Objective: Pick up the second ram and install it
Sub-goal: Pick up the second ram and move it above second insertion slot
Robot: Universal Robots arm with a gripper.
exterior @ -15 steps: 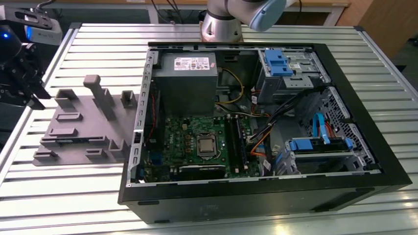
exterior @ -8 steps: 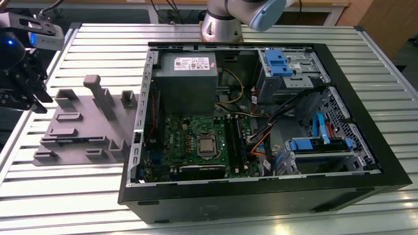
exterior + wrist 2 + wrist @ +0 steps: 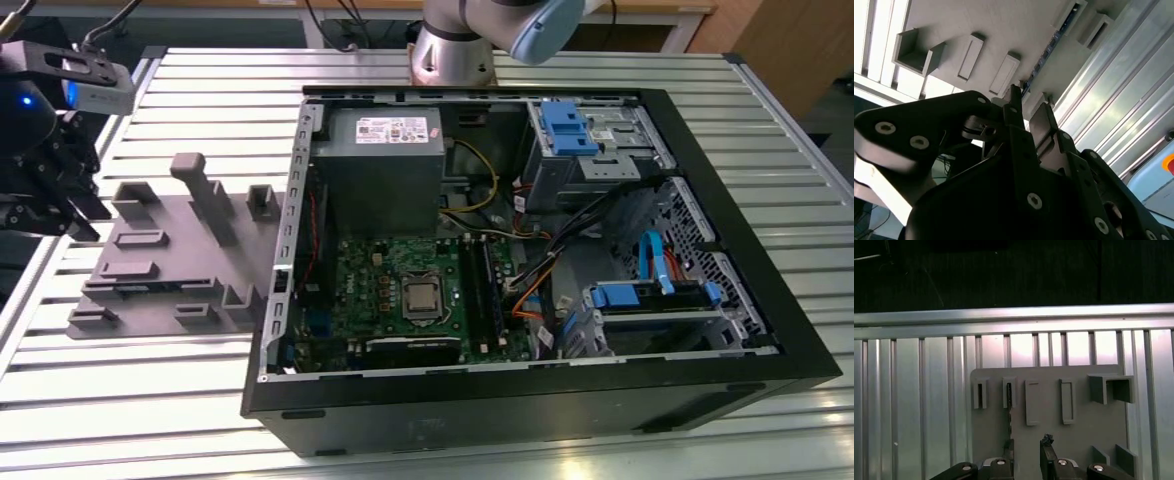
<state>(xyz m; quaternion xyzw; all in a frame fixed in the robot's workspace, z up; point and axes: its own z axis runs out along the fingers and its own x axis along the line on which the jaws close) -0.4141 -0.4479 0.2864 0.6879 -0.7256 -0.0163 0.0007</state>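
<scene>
In the exterior view, the black two-fingered gripper [image 3: 74,212] hangs off the exterior view's left edge of the flat grey plastic fixture plate [image 3: 174,272]. It is upright, with its tips aimed down towards that plate. The arm's silver base [image 3: 451,55] stands on the slatted aluminium table [image 3: 134,400], beyond the plate on the exterior view's right and behind the open black computer case [image 3: 534,405] that lies beside the plate.

In both wrist views the gripper [image 3: 1027,442] [image 3: 1028,102] is released. Its two fingers [image 3: 1047,455] stand apart, with bare plate [image 3: 1079,440] showing in the gap, and they grasp nothing.

One slim dark green memory stick [image 3: 1010,415] [image 3: 1046,50] stands on its thin edge on the plate [image 3: 1004,25]. Its long axis runs flat along the plate, from a slotted block at its far end straight towards the fingertips. Its near end is roughly in line with one finger. The two do not touch.

On the plate, the first wrist view shows four upright slotted grey blocks [image 3: 979,392] in a row, with one open-sided grey box [image 3: 1109,388] past them.
</scene>
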